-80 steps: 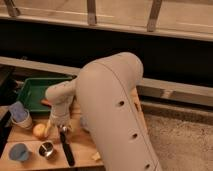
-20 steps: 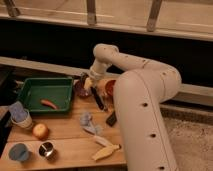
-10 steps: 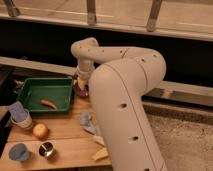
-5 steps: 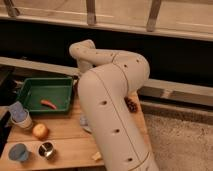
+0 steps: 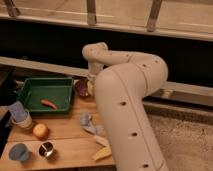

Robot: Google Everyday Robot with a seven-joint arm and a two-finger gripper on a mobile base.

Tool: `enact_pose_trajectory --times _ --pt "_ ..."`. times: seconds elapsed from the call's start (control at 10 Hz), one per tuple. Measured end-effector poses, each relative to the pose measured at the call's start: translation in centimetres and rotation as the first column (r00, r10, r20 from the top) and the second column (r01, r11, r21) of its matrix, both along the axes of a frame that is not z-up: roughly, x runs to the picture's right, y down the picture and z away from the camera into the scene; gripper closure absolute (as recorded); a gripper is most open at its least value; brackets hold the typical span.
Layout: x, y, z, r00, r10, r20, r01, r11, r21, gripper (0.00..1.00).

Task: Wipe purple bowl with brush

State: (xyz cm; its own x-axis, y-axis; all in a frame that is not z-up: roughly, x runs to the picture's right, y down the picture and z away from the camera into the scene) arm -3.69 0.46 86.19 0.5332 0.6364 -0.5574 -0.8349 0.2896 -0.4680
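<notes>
The purple bowl (image 5: pixel 80 88) sits on the wooden table, just right of the green tray; only its left part shows. My gripper (image 5: pixel 90 84) hangs down at the bowl's right edge, right against it or over it, at the end of the white arm (image 5: pixel 125 100). The arm curves up and over from the foreground. I cannot make out the brush: it is hidden by the gripper and arm or lost in the dark bowl.
A green tray (image 5: pixel 30 97) holds an orange carrot-like piece (image 5: pixel 48 104). On the table (image 5: pixel 65 150) are stacked cups (image 5: pixel 20 115), an orange fruit (image 5: pixel 40 131), a blue cup (image 5: pixel 19 152), a metal cup (image 5: pixel 46 149), a crumpled cloth (image 5: pixel 89 124) and a yellow piece (image 5: pixel 102 148). The arm covers the table's right side.
Since eight seconds ago the gripper has gone from the table's front to the purple bowl at the back. In the last second it stayed at the bowl, while the arm swung further across the table's right side.
</notes>
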Motion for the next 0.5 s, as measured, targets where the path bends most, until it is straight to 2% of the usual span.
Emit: enact_pose_trajectory --times 0.2,0.3,0.5 --pt "0.1 -0.5 -0.4 0.995 0.073 0.075 -0.076 0.9963 0.039 1.0" --pt "0.0 -0.8 -0.6 0.986 0.108 0.123 -0.116 0.9916 0.058 1.0" --pt "-1.1 -1.5 -0.3 0.97 0.135 0.202 -0.15 0.9867 0.062 1.0"
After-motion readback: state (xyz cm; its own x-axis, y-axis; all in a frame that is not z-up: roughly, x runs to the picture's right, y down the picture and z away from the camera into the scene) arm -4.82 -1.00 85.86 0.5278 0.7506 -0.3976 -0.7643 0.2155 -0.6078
